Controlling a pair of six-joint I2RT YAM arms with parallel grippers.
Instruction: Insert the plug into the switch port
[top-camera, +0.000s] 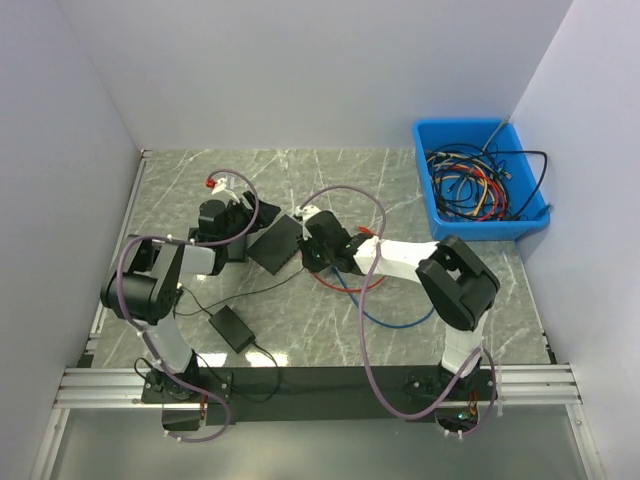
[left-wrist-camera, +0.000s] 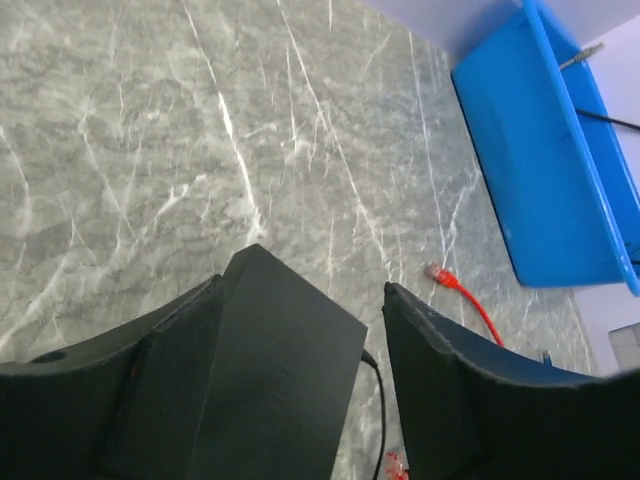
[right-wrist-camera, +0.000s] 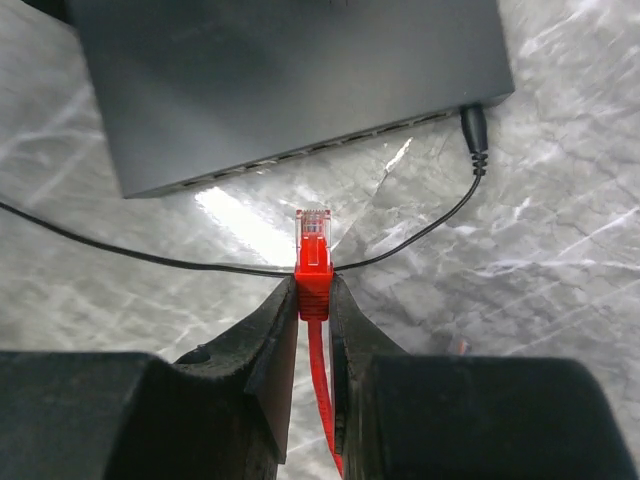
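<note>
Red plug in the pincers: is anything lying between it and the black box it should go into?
Nothing visible does. The red network plug, pinched in the right gripper, faces the flat black switch box across bare grey marble table. A thin black cord crosses beneath the plug, behind its tip, not ahead.

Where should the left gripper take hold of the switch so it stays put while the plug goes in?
Likely the plain end of the switch, opposite the port face, pinched across its flat sides from above and behind. The left gripper hovers near the switch, open. This leaves the ports and power cord clear for the red plug.
</note>
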